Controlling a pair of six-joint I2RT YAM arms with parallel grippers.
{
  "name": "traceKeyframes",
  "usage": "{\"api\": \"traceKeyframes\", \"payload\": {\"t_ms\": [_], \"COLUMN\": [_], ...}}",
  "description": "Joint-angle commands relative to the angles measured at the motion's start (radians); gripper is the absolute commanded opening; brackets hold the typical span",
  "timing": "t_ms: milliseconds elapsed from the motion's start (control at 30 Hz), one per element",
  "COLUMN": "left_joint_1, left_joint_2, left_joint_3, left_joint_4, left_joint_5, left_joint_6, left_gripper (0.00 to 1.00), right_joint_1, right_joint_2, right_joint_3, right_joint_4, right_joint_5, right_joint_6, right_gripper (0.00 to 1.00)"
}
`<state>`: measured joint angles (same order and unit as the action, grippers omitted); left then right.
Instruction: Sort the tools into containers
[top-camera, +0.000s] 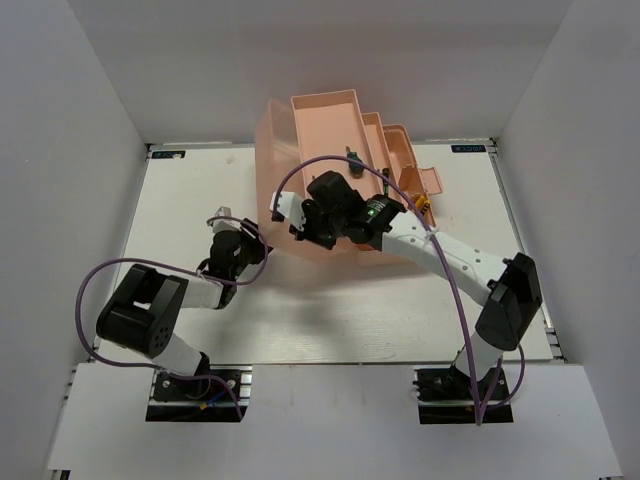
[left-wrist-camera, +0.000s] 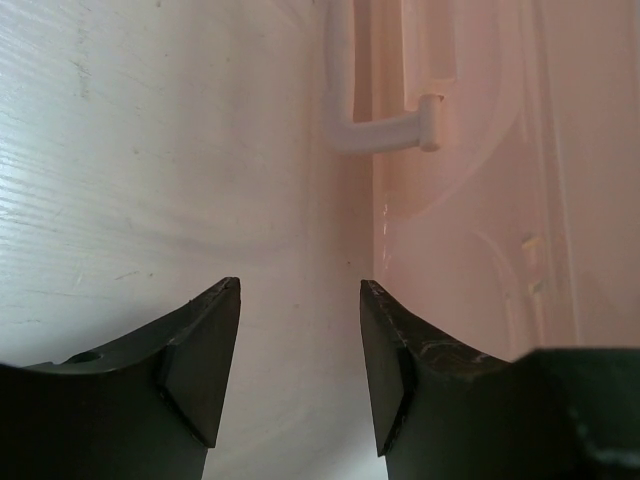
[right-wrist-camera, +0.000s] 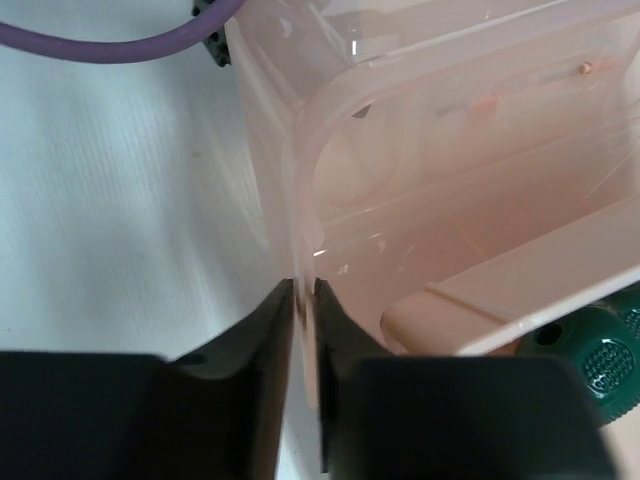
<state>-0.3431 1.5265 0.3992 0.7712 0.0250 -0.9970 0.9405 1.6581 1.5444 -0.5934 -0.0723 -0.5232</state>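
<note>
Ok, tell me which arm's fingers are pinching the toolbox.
The right fingers, closed on the toolbox wall; the left fingers stand open, gripping nothing.

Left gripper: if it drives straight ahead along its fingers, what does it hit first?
Left gripper, jaws open: likely the white handle of the toolbox lid, slightly right of centre. The toolbox wall and table surface also lie ahead. Depth unclear; it could pass beside it.

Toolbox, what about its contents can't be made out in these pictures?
- Top view: the right arm covers the front trays of the toolbox; the dark tool is too small to identify.
- Right wrist: the green tool is cut off by the frame edge.
- Left wrist: the lid's handle shows, but none of the contents.
</note>
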Motion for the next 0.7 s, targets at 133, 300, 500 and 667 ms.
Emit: {"api": "traceKeyframes", "payload": {"t_ms": [133,300,500,667], "left_joint_1": [0.024,0.033,0.042,0.052], "left_joint_2": [0.015,0.024,0.024,0.034], "left_joint_3": [0.087,0.096,0.096,0.127], "left_joint_4": [0.051,0.04,0.04,0.019], "left_joint_5": [0.082,0.092,0.101,0.101], "left_joint_6": [0.008,0.008,0.008,0.008], "left_gripper": [0.61,0.61,0.61,0.6], "right_joint_1": [0.006,0.006,0.006,-0.005], "right_joint_2": [-0.095,-0.107,-0.124,-0.124], "right_joint_3": [0.029,0.049,0.135,0.285], "right_joint_4": [-0.025,-0.083,-0.172,-0.166], "right_joint_5": [-0.092,-0.13,-0.211,-0.149], "right_joint_6": [-0.006,-0.052,-0.058,0.055], "right_gripper": [0.53,0.66,0.48,0.05]}}
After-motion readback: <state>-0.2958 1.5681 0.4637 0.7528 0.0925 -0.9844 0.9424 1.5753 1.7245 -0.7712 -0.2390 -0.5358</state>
